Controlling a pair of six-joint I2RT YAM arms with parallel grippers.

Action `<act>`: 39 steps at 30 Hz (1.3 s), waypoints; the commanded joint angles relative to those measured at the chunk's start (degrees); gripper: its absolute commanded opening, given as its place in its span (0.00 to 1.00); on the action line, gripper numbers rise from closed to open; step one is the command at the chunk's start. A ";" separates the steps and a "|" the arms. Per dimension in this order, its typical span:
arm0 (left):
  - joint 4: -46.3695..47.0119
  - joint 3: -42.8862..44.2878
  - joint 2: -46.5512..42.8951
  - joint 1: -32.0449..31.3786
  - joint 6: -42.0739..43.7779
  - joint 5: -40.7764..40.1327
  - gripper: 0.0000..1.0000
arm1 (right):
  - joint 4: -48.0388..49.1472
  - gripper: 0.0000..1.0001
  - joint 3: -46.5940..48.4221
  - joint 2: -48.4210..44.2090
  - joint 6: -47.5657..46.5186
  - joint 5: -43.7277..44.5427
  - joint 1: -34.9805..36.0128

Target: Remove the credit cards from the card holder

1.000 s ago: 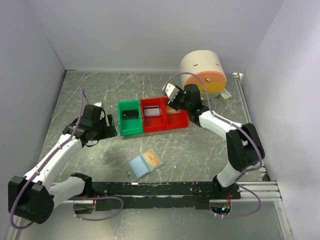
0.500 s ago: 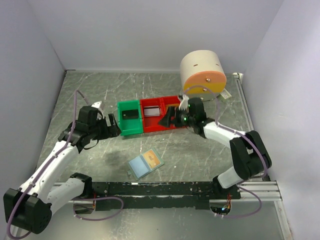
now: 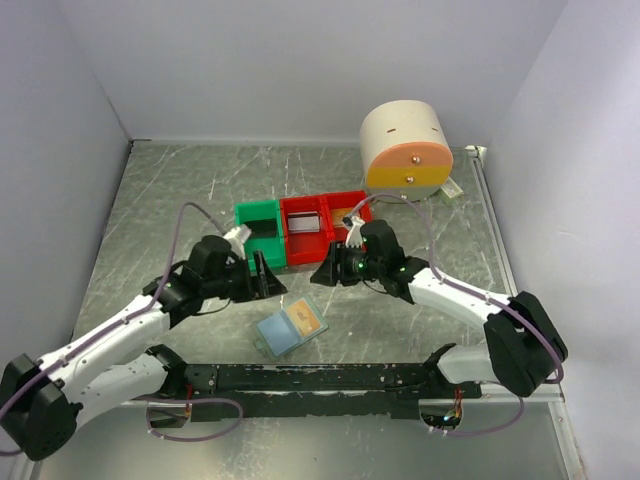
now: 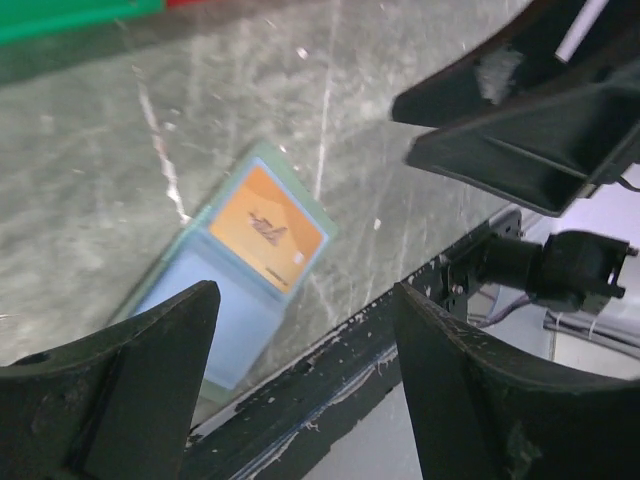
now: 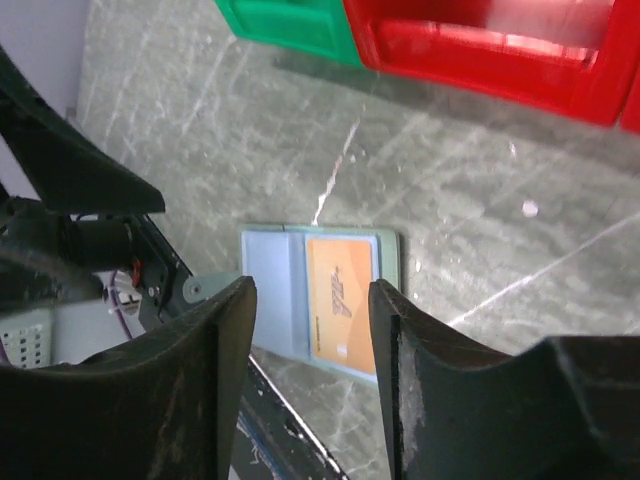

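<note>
- Card holder (image 3: 292,327) lies spread flat on the bench, near centre, an orange credit card (image 3: 304,319) in its right pocket.
- Left jaws and right jaws both released, empty, hovering just far of it.
- Holder's long axis runs roughly left-right; I judge the right jaws closer to the card.

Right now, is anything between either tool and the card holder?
Nothing visible. The card holder lies open and flat on the table, with an orange credit card in one pocket. The left tool and right tool are open; both wrist views show it unobstructed.

marbled table (image 3: 180,190) bears card holder (image 3: 291,328), bins (image 3: 305,256), cylinder (image 3: 405,150).
</note>
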 commanded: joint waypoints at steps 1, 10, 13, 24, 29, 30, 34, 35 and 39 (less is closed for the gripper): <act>5.23 0.70 4.26 -7.92 -7.23 -5.99 0.79 | -1.57 0.44 -2.53 1.50 1.73 1.27 2.76; 14.83 -2.23 12.30 -19.94 -18.98 -15.05 0.62 | 0.26 0.31 -3.60 6.06 2.91 -0.17 7.08; 16.40 -1.60 16.08 -21.88 -21.17 -16.25 0.57 | 0.35 0.30 -3.59 8.02 2.78 -0.65 7.38; 15.67 -5.05 20.61 -25.16 -28.06 -20.46 0.43 | 1.02 0.26 -3.16 12.76 1.93 -3.15 8.21; 16.77 -7.63 20.53 -25.22 -29.10 -20.31 0.41 | 0.07 0.26 -2.65 14.15 1.55 -1.82 8.27; 16.95 -7.85 20.71 -25.26 -29.14 -20.44 0.40 | -0.29 0.26 -2.56 14.42 1.67 -1.13 8.33; 19.18 -8.96 21.05 -25.32 -29.50 -21.09 0.40 | -2.12 0.26 -2.10 15.56 1.73 0.84 8.35; 19.46 -9.22 21.05 -25.35 -29.76 -21.34 0.40 | -2.43 0.26 -2.10 15.91 1.72 1.12 8.43; 19.92 -10.12 21.13 -25.31 -31.29 -22.07 0.38 | -3.46 0.26 -2.36 16.29 1.81 2.38 8.46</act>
